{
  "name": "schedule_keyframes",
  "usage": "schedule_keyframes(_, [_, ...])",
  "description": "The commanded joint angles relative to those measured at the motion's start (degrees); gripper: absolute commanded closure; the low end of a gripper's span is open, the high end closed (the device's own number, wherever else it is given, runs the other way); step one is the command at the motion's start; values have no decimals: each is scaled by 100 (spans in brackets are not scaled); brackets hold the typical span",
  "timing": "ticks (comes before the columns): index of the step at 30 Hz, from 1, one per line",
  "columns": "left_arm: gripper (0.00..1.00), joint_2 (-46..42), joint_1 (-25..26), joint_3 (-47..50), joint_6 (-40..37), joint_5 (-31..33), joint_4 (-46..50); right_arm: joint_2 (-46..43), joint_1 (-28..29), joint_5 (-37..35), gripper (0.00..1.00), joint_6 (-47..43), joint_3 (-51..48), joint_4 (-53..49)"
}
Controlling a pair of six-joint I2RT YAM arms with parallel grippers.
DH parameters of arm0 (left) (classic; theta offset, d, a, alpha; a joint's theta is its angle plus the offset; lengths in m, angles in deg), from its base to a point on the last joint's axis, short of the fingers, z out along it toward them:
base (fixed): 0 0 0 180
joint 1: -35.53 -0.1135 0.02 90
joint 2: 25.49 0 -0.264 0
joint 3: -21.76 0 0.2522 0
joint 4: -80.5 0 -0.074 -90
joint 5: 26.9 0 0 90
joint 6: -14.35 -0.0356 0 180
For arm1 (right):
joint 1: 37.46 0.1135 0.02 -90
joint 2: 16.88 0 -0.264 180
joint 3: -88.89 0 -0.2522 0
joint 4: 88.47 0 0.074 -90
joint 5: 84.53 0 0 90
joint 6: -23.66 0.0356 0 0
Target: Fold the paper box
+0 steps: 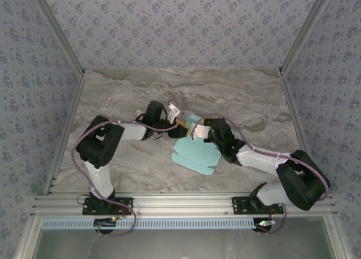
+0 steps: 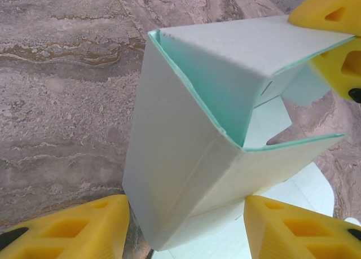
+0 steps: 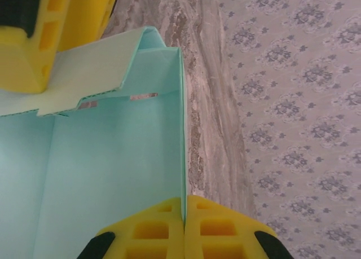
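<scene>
Box sits mid bench, half raised. It's thin, light card that I judge creases easily. My right gripper is pinched onto a wall's edge. My left gripper straddles a folded corner, spread wide. I'd hold near the folds.

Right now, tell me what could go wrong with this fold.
1. The right fingers pinch one thin wall edge of the paper box, so the wall could tear or slip out if pulled.
2. The left fingers straddle the half-raised corner, and squeezing there may crush the crease.
</scene>
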Motion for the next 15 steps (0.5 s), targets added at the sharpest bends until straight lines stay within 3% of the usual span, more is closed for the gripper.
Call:
schedule_keyframes(1, [44,-87,42,55,-198,85,-119,-17,273,-124,100,-272,-164,581])
schedule_keyframes(15, [44,-324,128,545,-410,527,-513,68,534,-447,100,-280,-391,901])
